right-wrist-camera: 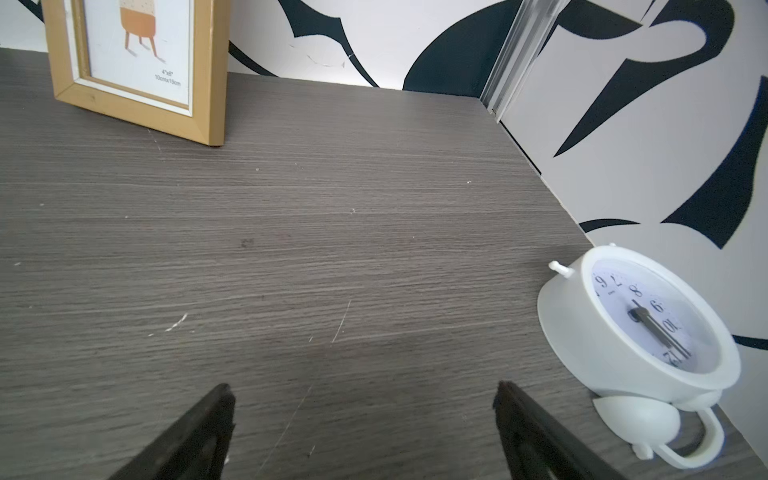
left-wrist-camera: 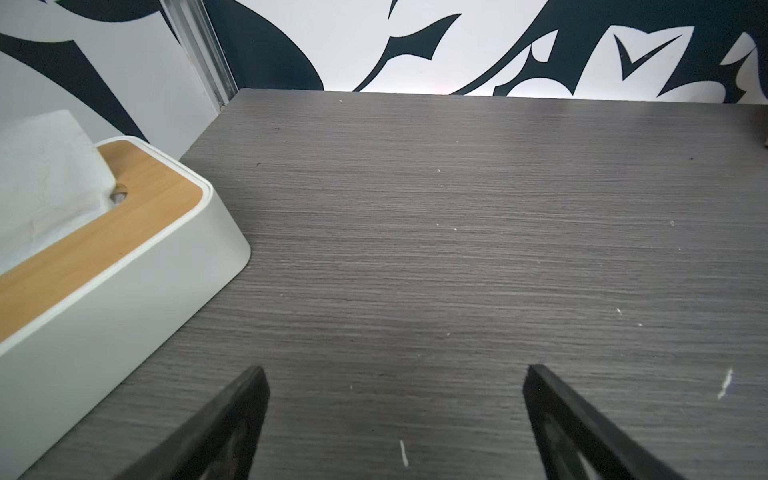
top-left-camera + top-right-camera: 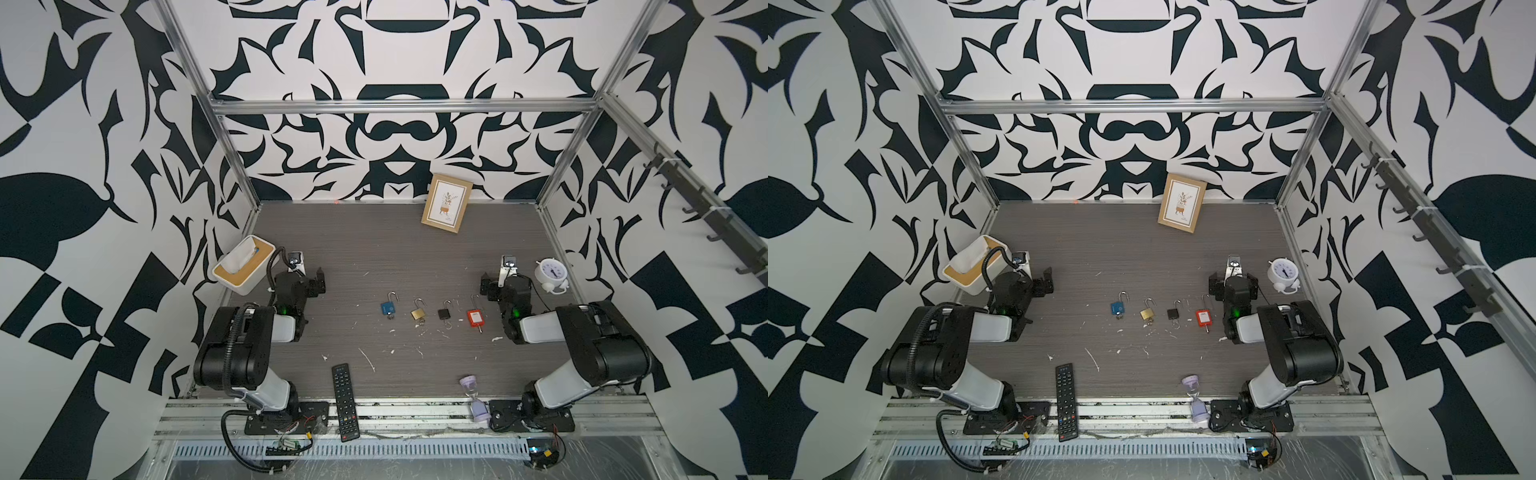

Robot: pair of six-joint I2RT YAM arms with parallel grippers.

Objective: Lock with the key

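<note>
Several padlocks lie in a row mid-table in both top views: blue (image 3: 388, 307), brass (image 3: 417, 313), black (image 3: 444, 313) and red (image 3: 474, 317). Each shackle stands swung open. A small key (image 3: 479, 328) sticks out of the red lock's near end, and the others show similar metal bits, too small to read. My left gripper (image 2: 392, 374) hovers open over bare table beside the tissue box, far left of the locks. Just right of the red lock, my right gripper (image 1: 361, 390) is open and holds nothing. Neither wrist view shows the locks.
A white tissue box (image 2: 104, 257) with a wooden lid sits by the left wall. A framed picture (image 1: 137, 70) leans at the back, and a white alarm clock (image 1: 640, 328) stands near the right wall. A remote (image 3: 345, 401) and a purple hourglass (image 3: 476, 397) lie at the front edge.
</note>
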